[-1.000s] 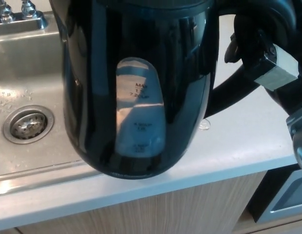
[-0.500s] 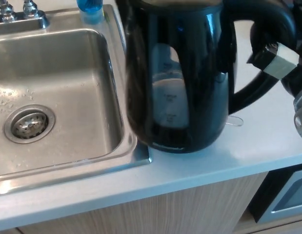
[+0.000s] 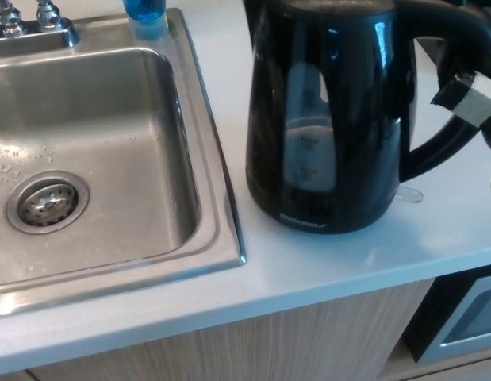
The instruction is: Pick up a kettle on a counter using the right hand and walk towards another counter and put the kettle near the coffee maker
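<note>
Kettle (image 3: 328, 119), just one, had its lid cropped; right hand (image 3: 471, 95) mostly out of frame, fingers' grip unclear, beside one sink (image 3: 205, 198).

White counter (image 3: 229, 48), inset steel sink (image 3: 94, 151), black kettle (image 3: 328, 119) beside it

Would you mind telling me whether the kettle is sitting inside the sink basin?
No, the kettle is over the white counter, to the right of the sink, clear of its rim.
</note>
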